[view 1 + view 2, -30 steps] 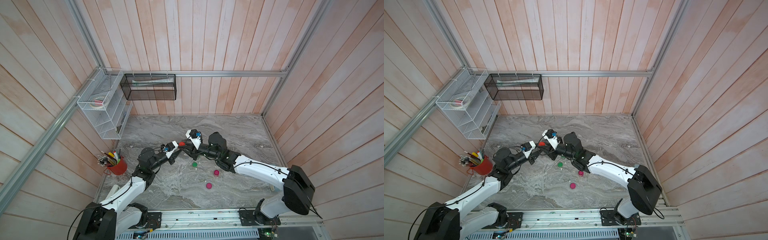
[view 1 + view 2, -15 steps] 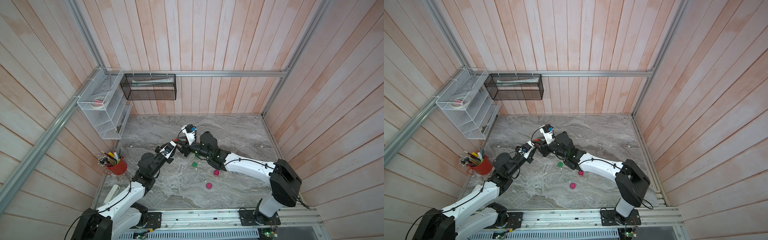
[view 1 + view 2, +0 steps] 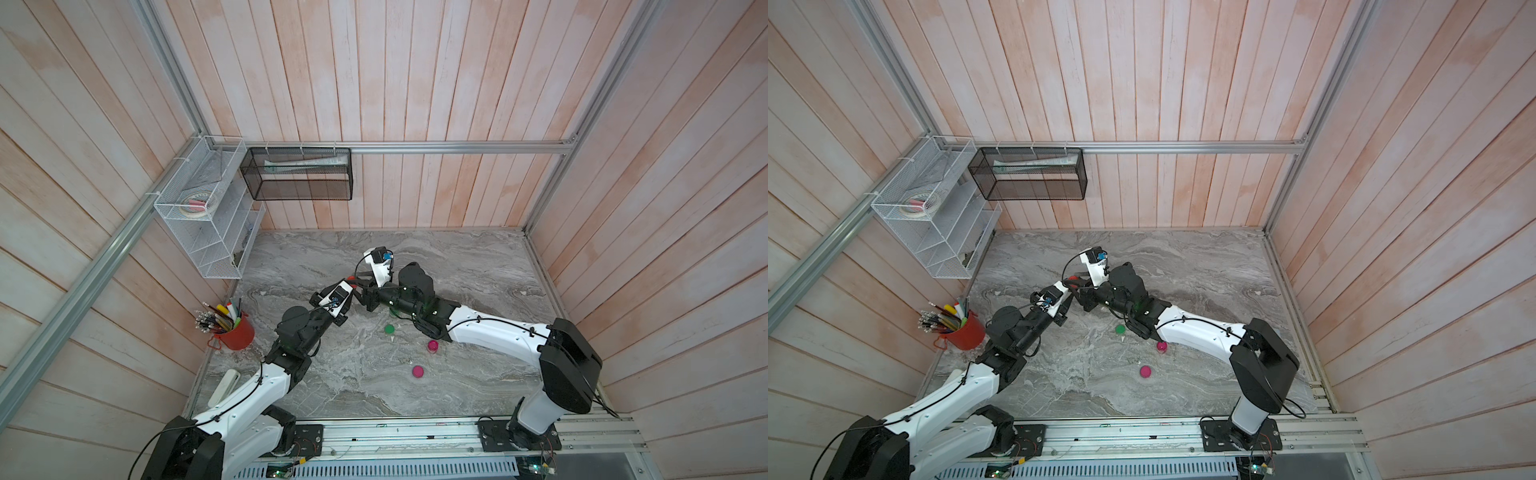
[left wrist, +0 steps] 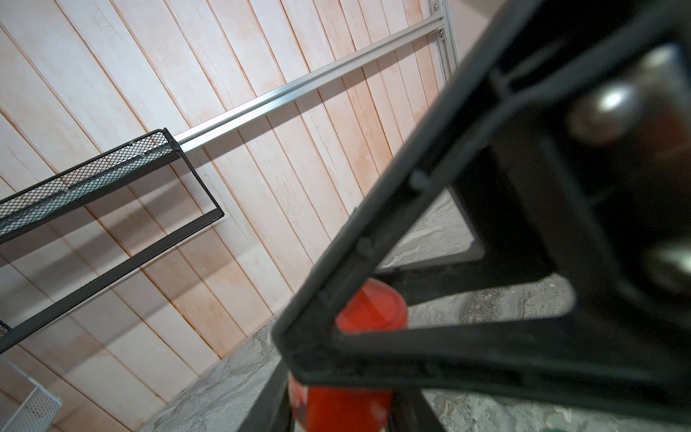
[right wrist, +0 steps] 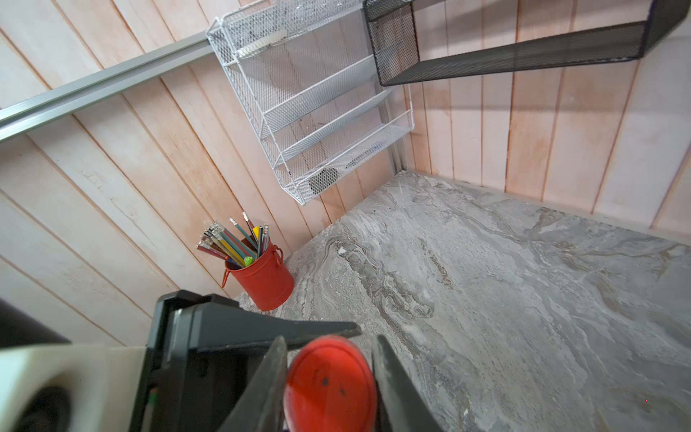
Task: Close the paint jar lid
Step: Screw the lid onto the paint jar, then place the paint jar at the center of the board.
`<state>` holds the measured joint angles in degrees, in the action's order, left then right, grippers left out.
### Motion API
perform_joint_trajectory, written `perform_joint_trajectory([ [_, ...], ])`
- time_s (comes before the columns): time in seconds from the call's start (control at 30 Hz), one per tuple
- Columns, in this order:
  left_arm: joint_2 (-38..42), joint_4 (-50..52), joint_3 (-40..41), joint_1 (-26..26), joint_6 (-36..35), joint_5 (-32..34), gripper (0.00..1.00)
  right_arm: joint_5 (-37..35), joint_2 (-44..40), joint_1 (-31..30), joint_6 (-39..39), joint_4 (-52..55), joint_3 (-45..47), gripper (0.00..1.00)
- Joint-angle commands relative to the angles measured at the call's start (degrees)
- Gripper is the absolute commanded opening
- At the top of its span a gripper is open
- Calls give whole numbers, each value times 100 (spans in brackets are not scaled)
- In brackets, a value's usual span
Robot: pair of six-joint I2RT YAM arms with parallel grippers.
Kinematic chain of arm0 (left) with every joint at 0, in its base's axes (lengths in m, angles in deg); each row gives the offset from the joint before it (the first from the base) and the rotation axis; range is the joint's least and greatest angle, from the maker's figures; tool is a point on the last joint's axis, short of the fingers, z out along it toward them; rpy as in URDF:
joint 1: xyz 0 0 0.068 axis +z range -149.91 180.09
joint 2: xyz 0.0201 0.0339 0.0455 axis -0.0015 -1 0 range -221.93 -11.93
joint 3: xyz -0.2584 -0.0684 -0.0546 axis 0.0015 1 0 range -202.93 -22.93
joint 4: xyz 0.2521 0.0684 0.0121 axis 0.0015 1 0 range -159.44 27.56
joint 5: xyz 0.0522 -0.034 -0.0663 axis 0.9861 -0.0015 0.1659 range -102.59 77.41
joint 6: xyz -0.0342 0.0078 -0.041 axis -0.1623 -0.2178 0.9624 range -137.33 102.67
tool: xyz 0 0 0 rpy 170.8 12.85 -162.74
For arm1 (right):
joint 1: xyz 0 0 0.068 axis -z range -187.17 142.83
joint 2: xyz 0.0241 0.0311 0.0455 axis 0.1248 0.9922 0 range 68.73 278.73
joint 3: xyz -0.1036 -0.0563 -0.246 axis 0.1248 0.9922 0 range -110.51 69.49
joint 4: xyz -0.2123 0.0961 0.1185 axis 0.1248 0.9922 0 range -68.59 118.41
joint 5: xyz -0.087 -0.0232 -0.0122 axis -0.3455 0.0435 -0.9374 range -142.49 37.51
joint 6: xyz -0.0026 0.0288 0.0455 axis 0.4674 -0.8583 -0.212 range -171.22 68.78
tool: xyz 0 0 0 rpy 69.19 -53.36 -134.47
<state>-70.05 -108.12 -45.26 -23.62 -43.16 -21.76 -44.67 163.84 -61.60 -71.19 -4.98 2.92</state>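
**Stone, wood, mesh, plastic**

The table [image 5: 523, 299] looks like smooth grey veined stone. Wall planks [image 5: 112, 194] are matt whitewashed wood. The paint jar lid [image 5: 329, 381] is smooth, faintly glossy red plastic; the right claw [image 5: 329, 338] matt black plastic. The red bucket [image 5: 263, 280] is glossy painted metal, the white rack [image 5: 318, 112] and black basket [image 5: 523, 52] coated metal mesh, the rail [image 5: 93, 89] brushed metal.
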Motion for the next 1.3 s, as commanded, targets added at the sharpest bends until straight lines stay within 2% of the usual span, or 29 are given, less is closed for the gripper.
perform_joint_trajectory([
  [0.0,56,-638,20,-20,127,-158,79,-351,129,76,-63,438,-116,3],
  [0.03,42,-615,-6,-25,159,-236,100,-346,101,105,-47,442,-129,3],
  [0.2,-47,-572,-74,-20,280,-402,100,-332,-73,359,95,423,-129,3],
  [0.5,-6,-881,87,-20,319,-209,100,-552,-542,1095,526,685,115,3],
  [0.7,21,-1373,173,23,1262,93,100,-1191,-528,1592,999,1522,39,3],
  [0.77,-6,-1033,-29,58,1706,227,100,-1252,-441,1857,1030,1837,3,2],
  [0.9,-152,149,-596,76,1752,-64,100,-1196,-221,2416,1003,2171,56,3],
  [1.07,-262,378,-718,76,1888,-221,100,-1137,268,3026,985,2534,6,2],
  [1.17,-466,881,-1044,76,1946,-314,100,-1088,547,3230,1072,2636,-82,2],
  [1.27,-623,781,-1053,76,2049,-295,100,-1025,861,3304,1164,2813,-275,2],
])
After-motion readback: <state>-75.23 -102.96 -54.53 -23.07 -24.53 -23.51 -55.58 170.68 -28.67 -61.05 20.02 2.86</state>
